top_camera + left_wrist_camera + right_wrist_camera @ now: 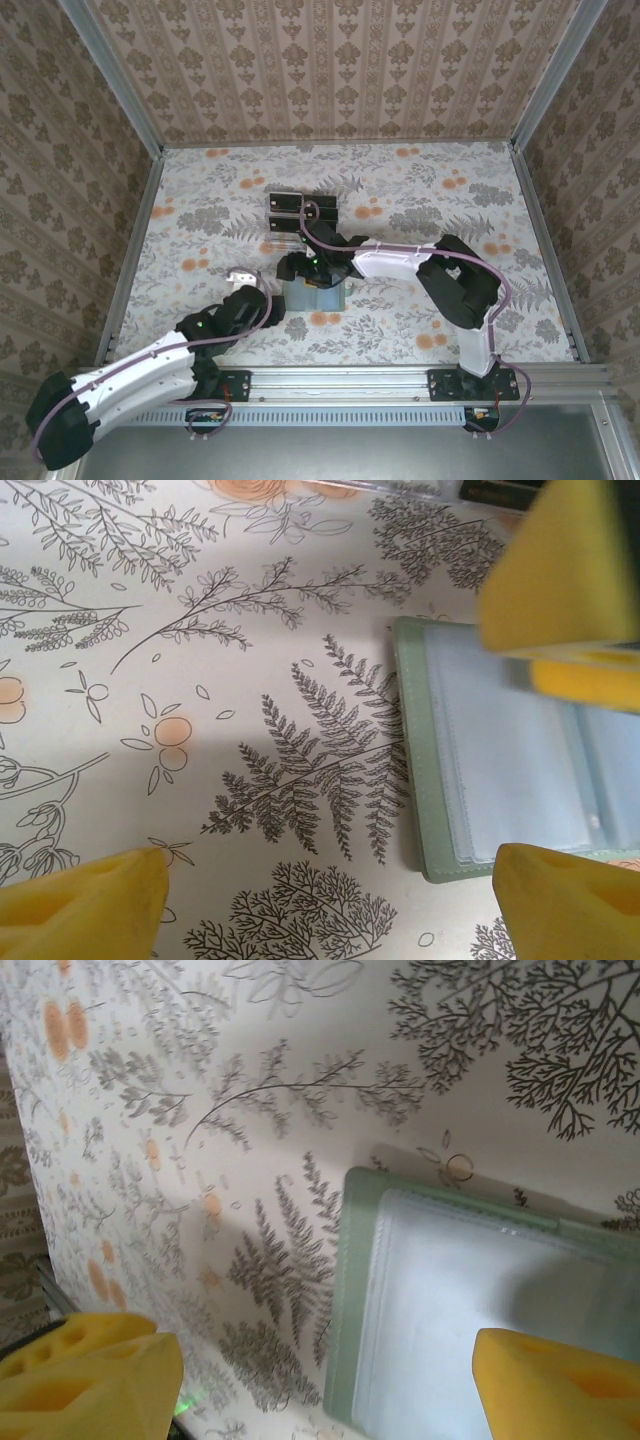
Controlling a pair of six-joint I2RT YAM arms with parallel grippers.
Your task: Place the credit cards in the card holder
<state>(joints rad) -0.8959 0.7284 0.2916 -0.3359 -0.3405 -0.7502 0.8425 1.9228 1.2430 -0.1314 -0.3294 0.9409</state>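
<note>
The floral-patterned table (440, 200) carries a small, flat grey-green card holder (500, 770), which lies open near the table's middle with its clear sleeves showing. Several thin black rectangular credit cards (322, 209) sit just beyond it, toward the far wall. The left end effector (330, 865) hangs beside the holder, yellow fingers apart over bare table. The right end effector (325, 1350) hovers above the holder, fingers spread and gripping nothing.
</note>
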